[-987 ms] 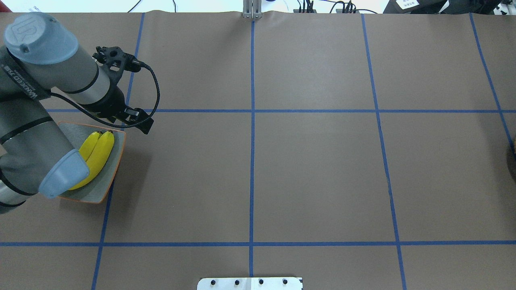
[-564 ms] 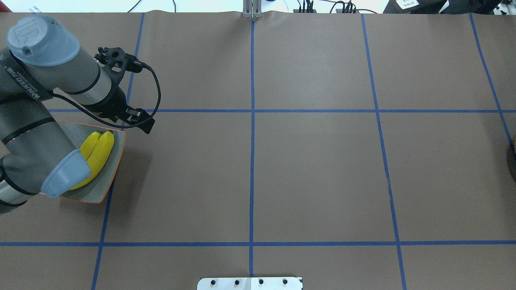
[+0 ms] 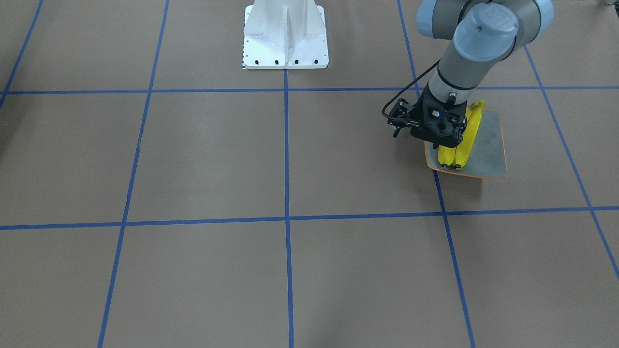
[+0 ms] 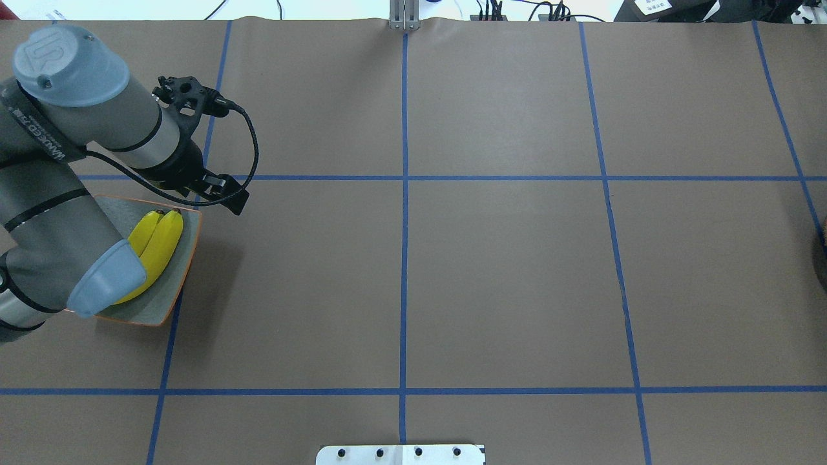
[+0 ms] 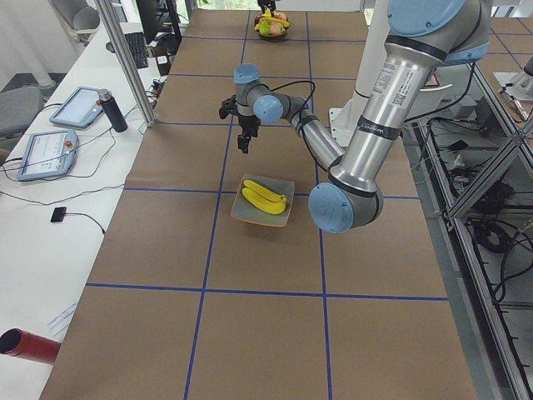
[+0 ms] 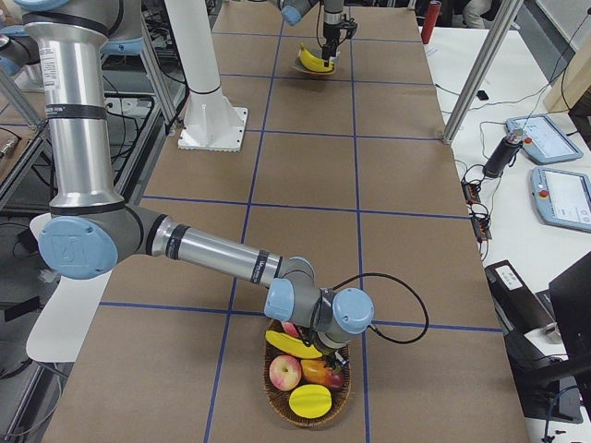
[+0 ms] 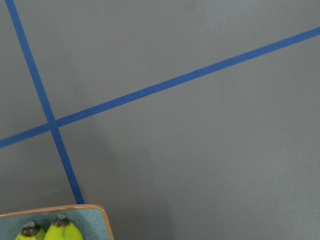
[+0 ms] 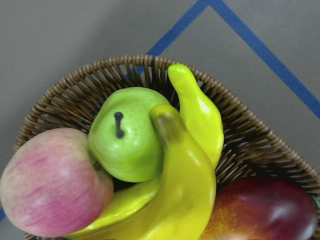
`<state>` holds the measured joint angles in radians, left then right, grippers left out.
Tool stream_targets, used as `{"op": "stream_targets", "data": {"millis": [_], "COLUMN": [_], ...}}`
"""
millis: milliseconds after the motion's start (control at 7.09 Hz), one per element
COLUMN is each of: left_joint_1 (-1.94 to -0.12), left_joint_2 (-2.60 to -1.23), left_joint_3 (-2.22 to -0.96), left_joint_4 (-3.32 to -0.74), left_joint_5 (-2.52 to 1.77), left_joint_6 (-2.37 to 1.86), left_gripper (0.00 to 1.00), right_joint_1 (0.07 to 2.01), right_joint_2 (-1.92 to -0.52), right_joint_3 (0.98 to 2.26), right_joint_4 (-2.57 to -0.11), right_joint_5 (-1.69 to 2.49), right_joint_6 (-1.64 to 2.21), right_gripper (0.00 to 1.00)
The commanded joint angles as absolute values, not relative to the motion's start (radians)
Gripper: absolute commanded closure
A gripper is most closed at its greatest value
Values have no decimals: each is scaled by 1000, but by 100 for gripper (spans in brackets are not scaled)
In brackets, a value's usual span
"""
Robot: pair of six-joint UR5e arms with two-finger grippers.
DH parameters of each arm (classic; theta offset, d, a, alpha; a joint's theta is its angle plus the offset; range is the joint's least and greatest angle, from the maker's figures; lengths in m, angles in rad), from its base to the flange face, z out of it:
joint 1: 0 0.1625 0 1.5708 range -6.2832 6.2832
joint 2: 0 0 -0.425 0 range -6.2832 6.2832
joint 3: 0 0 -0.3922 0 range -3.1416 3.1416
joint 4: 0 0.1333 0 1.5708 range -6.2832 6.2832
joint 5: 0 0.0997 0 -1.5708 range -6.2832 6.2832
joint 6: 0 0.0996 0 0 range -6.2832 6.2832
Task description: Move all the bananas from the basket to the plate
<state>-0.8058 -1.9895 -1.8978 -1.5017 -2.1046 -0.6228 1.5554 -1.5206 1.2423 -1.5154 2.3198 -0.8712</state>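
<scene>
Left tool (image 4: 229, 199): scarcely moved this past second, parked beside plate (image 4: 169, 298) holding two bananas (image 4: 161, 242), grip unreadable. Right tool (image 6: 331, 355), likewise unreadable, over basket (image 8: 60, 95) and its remaining bananas (image 8: 185, 175).

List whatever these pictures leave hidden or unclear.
Right gripper: exterior right view, its wrist covers the fingers; open or shut unclear.
Left gripper: overhead view, too small and dark to judge the jaws.
Bananas on the plate: overhead view, the left arm's elbow covers their lower ends.
Basket: overhead view, cut off by the right edge.
</scene>
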Motion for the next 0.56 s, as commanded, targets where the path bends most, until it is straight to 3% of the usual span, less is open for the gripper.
{"op": "stream_targets", "data": {"millis": [0,423], "left_joint_1": [-805,-804], "left_joint_2": [-1991,-1991], "left_joint_3": [-1898,-1898], "left_joint_4": [-1502,-1502], "left_joint_5": [-2103,-2100], "left_joint_6": [-623,-623], "left_gripper": [0,0], "right_joint_1": [1555,1552], "right_joint_2": [-1519,-1514], "right_joint_3": [1227,1226], "right_joint_4": [-1511,-1511], "right_joint_5": [2319,2318], "right_joint_6": [-821,-818], "right_gripper": [12,19]}}
